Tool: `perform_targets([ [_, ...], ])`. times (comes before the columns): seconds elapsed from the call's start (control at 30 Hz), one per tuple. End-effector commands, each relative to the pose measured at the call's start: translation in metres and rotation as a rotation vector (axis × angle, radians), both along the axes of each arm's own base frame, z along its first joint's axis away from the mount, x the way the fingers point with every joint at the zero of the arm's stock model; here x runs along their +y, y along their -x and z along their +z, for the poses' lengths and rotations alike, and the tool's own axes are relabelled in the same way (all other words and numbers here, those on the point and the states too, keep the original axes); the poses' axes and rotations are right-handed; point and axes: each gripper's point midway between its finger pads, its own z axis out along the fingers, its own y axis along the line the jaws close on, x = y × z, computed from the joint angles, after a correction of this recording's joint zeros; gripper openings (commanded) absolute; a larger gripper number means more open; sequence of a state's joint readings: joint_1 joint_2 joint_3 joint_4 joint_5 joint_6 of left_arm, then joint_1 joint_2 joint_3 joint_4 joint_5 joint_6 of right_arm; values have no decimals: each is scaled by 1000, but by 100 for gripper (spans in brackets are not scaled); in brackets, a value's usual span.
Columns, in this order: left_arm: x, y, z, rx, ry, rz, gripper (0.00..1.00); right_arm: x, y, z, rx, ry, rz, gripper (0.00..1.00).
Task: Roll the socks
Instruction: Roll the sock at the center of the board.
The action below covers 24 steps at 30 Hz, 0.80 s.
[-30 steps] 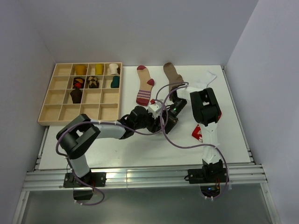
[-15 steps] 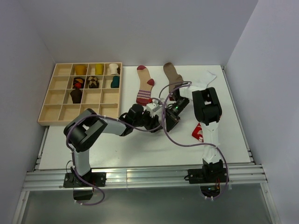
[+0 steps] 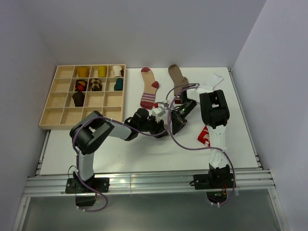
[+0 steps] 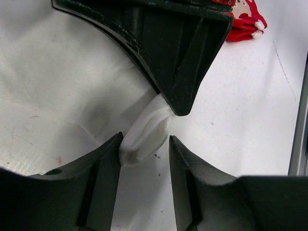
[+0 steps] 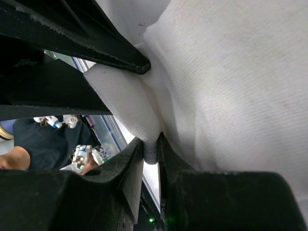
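Pinching the plain white fabric sock (image 4: 144,130), my right fingers (image 5: 124,179) press together; left fingers (image 4: 91,185) stand spread around its fold. Limp, light, I judge: grip the bunch.

The top view looks steeply down from above and behind the arm bases over the whole bench (image 3: 144,154). Both wrist views sit very close, sharing the folded white sock (image 4: 144,132) mid-frame.

White sock (image 4: 144,131), red-and-white sock (image 4: 244,26)
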State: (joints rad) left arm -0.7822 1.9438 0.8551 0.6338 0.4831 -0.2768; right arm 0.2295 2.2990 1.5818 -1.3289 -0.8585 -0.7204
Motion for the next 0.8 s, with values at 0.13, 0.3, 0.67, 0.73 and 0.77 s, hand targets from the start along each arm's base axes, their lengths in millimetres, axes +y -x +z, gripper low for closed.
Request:
perform_targets([
  [0.13,-15,-5,13,10,63,-8,33,-1,-10,1,-3,23,-38,22],
  [0.3,-12,-1,11,63,51,35,11,-4,-16,-4,-48,56,-47,24],
  [0.67,15,29,5,370,-82,201,0,-18,-47,14,-409,134,-72,49],
  [0.73,23,40,1,446,-122,217,0,-21,-47,20,-462,143,-80,50],
  [0.77,24,43,5,465,-122,218,0,-21,-52,24,-510,136,-86,50],
])
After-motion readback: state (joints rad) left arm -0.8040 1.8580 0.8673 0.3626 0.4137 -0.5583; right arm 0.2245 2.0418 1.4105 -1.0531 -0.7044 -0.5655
